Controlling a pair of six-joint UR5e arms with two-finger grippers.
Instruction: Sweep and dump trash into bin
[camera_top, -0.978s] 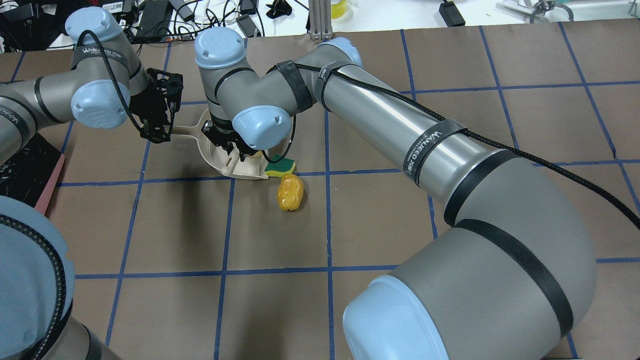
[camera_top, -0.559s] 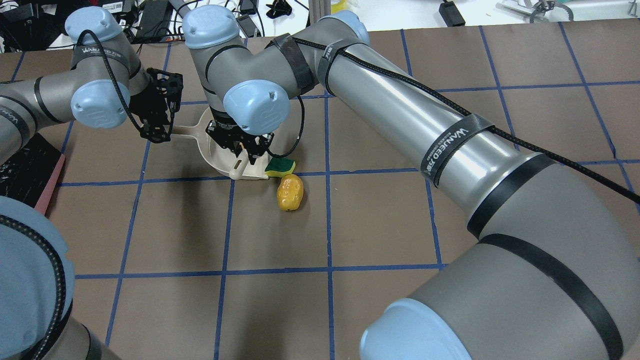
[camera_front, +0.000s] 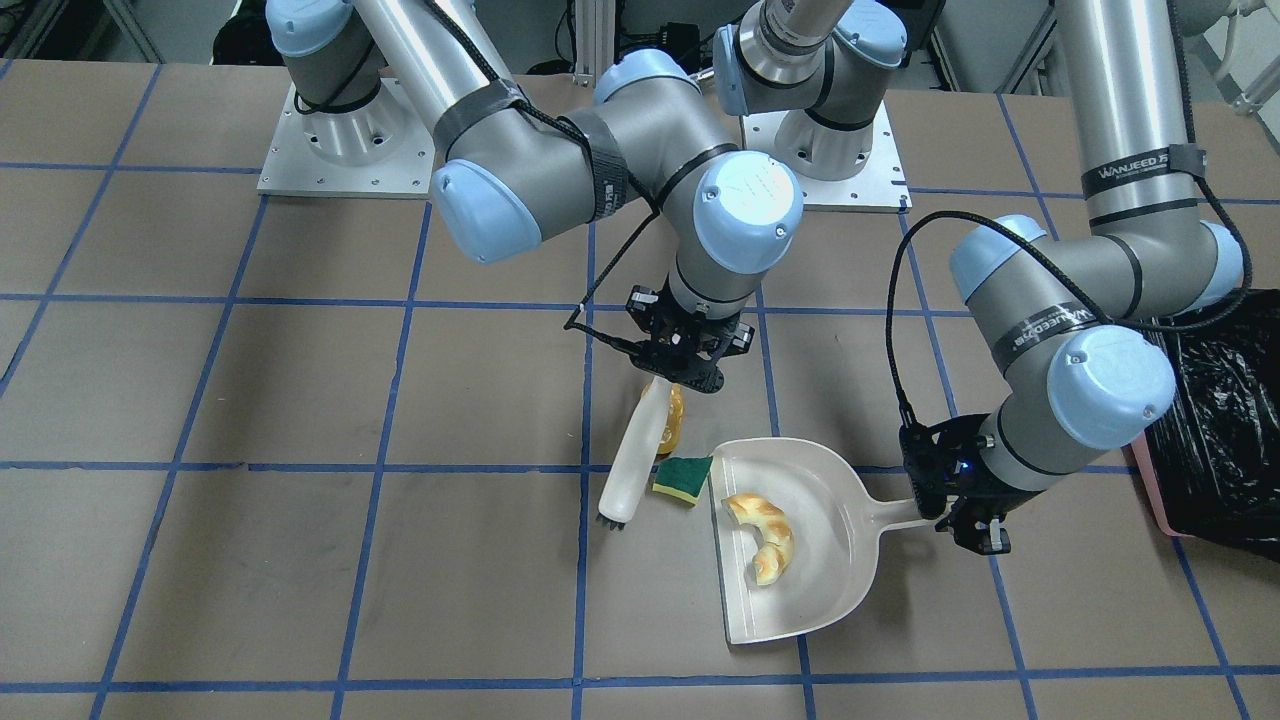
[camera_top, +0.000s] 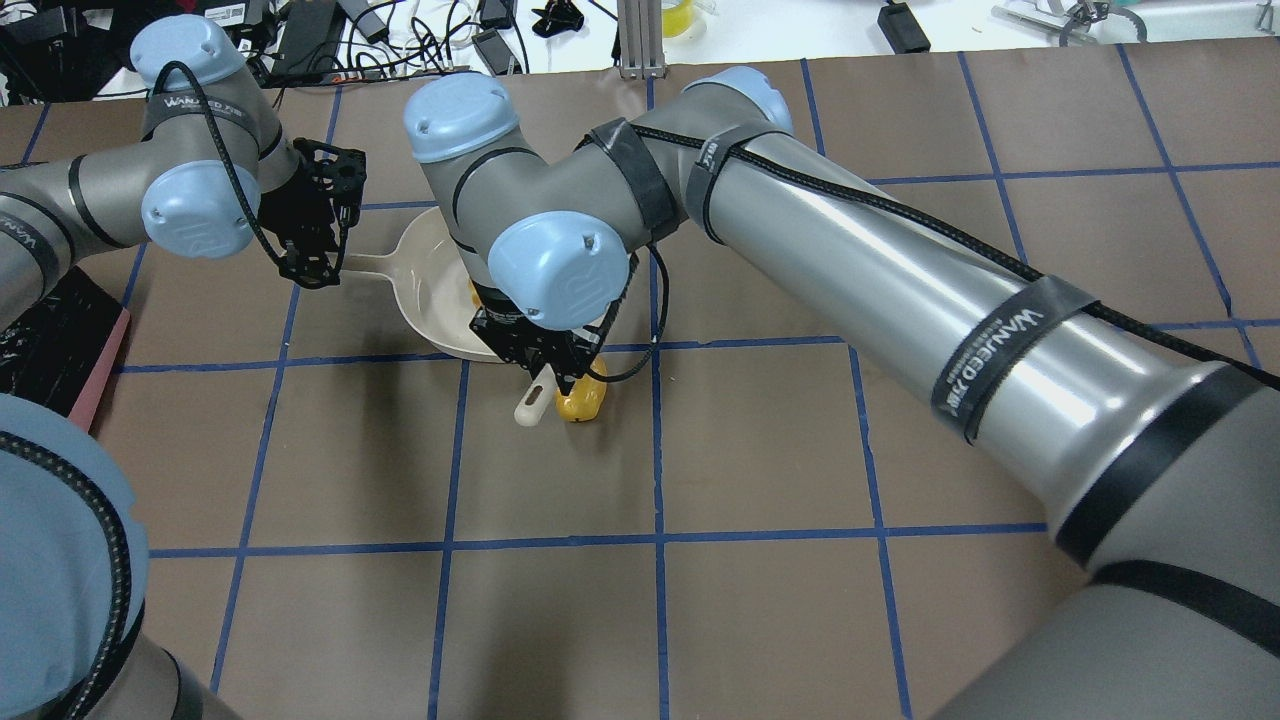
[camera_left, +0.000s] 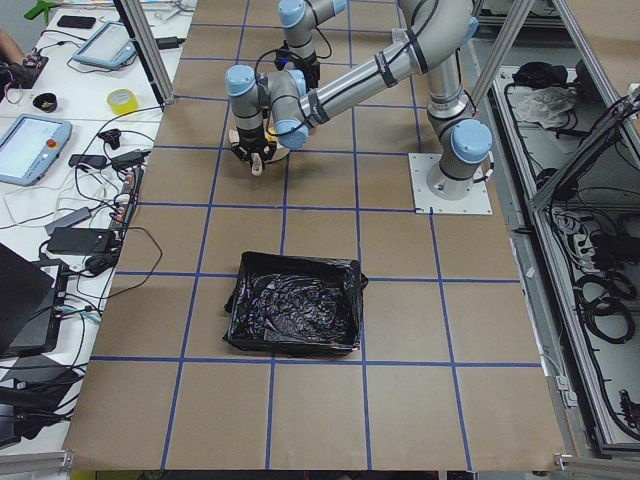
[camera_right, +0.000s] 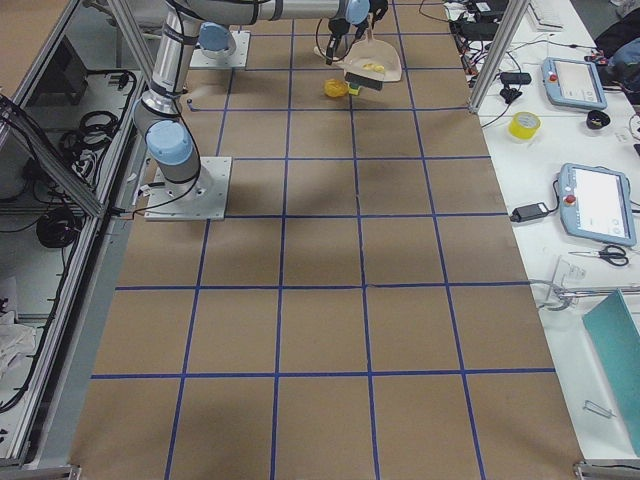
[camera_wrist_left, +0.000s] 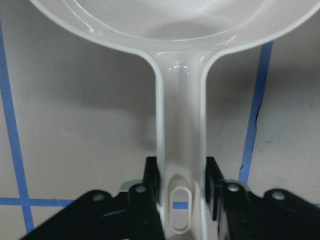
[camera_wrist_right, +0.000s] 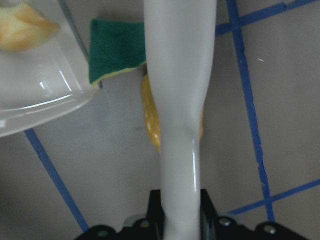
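Note:
My left gripper (camera_front: 962, 505) is shut on the handle of the beige dustpan (camera_front: 845, 540), which rests on the table; the handle shows between its fingers in the left wrist view (camera_wrist_left: 182, 195). A golden croissant (camera_front: 762, 535) lies in the pan. The green-and-yellow sponge (camera_front: 683, 478) sits at the pan's mouth. My right gripper (camera_front: 685, 360) is shut on the white brush (camera_front: 635, 460), held tilted beside the sponge. The yellow potato (camera_front: 677, 418) lies behind the brush, partly hidden; it also shows in the overhead view (camera_top: 585, 402). The black-lined pink bin (camera_front: 1220, 420) stands beyond the left arm.
The brown table has a blue tape grid. The bin (camera_top: 45, 340) sits at the table's left edge in the overhead view. The two arm bases (camera_front: 340, 140) stand at the robot's side. Cables and screens lie beyond the far edge.
My right gripper has drawn the brush out of the dustpan, toward the robot and to the right, past the sponge to the potato. The left gripper and dustpan have not moved.

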